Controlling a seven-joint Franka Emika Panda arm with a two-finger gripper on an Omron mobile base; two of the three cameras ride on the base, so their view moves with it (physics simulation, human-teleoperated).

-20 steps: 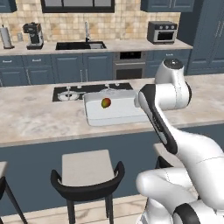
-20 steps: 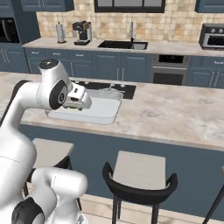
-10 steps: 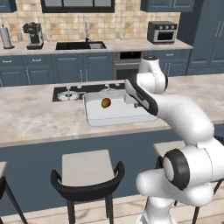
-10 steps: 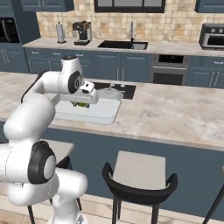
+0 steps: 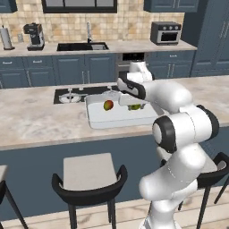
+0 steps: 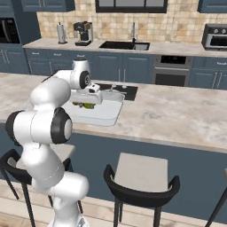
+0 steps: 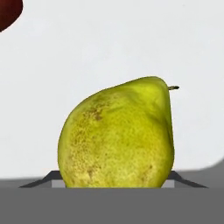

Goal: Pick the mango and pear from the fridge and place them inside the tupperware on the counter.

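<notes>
My gripper [image 6: 85, 105] grips the pear [image 7: 117, 135] over the white tupperware [image 5: 96, 118] on the counter [image 5: 31, 120]; the mango [image 5: 108, 105] lies inside, probably not touching.

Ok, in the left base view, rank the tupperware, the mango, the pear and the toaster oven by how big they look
1. tupperware, widest by far.
2. toaster oven, though it stands farther back, so its true size is unsure.
3. mango and pear: alike; the pear is partly hidden by the arm, so no ranking.
</notes>
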